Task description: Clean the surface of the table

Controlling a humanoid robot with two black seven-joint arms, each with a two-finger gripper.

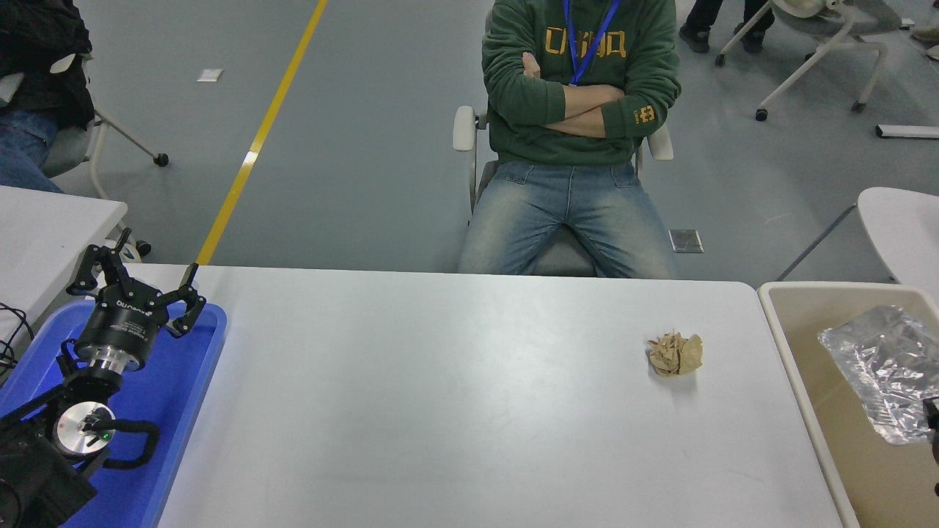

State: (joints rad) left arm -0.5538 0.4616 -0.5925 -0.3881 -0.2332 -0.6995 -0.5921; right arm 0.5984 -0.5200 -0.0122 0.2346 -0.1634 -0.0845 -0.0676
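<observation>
The table surface (455, 411) is a wide matte white top. A crumpled brown paper ball (675, 353) lies on it toward the right. A crinkled silver foil wrapper (877, 370) hangs or lies inside the beige bin (788, 352) at the table's right end. Only a dark sliver of my right arm (933, 418) shows at the right edge, its closed fingers holding the foil's lower corner. My left gripper (147, 275) is open and parked over the blue tray (176, 396) at the lower left.
A person in a green sweater (579, 110) sits with arms crossed just beyond the far edge. A small white table (44, 227) stands at the left and a rounded white tabletop (902, 224) at the right.
</observation>
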